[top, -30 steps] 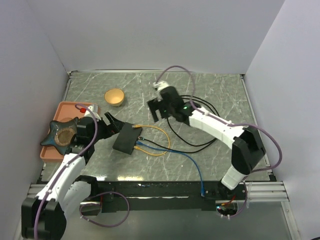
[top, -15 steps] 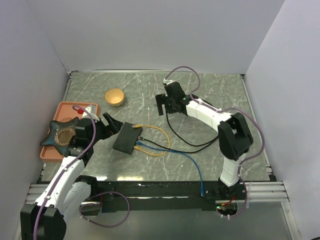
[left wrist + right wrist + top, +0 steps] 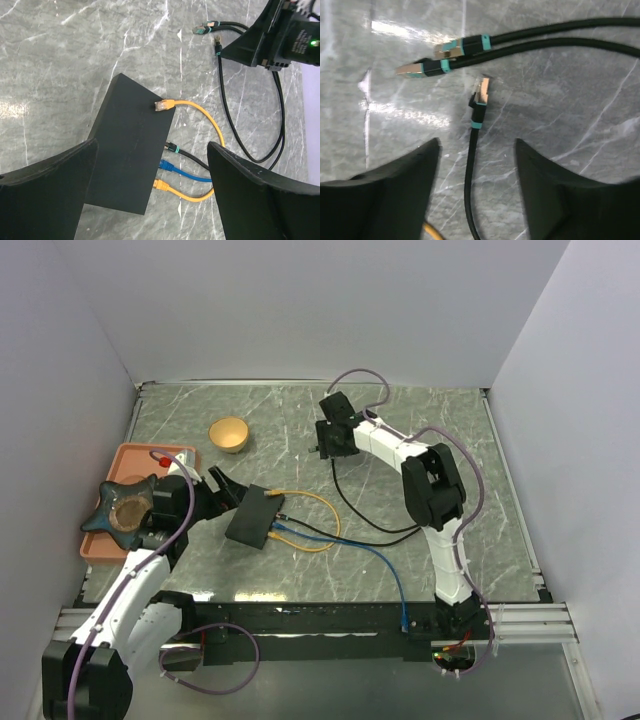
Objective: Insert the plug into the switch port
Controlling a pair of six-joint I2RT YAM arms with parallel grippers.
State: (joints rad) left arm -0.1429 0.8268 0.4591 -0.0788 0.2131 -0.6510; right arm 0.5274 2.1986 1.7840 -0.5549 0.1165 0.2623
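From above, the switch lies flat on the marble-patterned table, left of centre. The left gripper sits just to its upper left, jaws spread wide and holding nothing. The right gripper points down at the table in the upper middle, well apart from the switch. An orange tray and a small bowl lie at the left. In the left wrist view, the wide-apart fingers frame the switch without touching it. A loose yellow plug rests on its top corner, and three seated plugs fill its lower right edge. The white print on the right gripper's housing, upper right, is too small to read. In the right wrist view, the fingers stand partly apart either side of a black cable. Its plug lies on the table just ahead, ungripped. Two more black plugs lie above it.
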